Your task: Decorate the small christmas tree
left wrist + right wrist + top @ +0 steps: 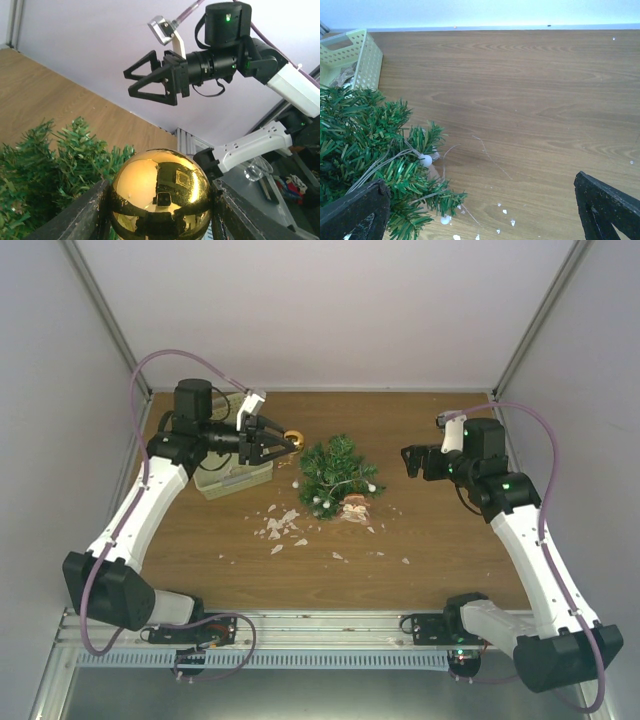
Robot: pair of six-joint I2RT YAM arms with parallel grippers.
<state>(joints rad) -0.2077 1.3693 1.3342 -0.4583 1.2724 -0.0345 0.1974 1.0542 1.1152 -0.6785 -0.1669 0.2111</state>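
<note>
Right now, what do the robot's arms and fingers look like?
The left arm and the right arm both have white shells with chunky black joints. A pale purple cable loops along each. The fingers are black, shaped like hollow triangles, and a tiny green light glows on the right arm.

The left arm [140, 510] leaves its base at 7 o'clock and bends at an elbow low at the near-left. Its forearm climbs toward 1 o'clock. The wrist is turned so the left gripper [286, 443] points to 3 o'clock, its jaws clamped on a gold ball [160, 192], 1 on each side. The right arm [535, 540] mirrors it, with its base at 5 o'clock, elbow at the near-right and forearm running up toward 11 o'clock. The right gripper [411, 462] points to 9 o'clock, jaws spread wide. The 2 grippers face each other, well apart.
</note>
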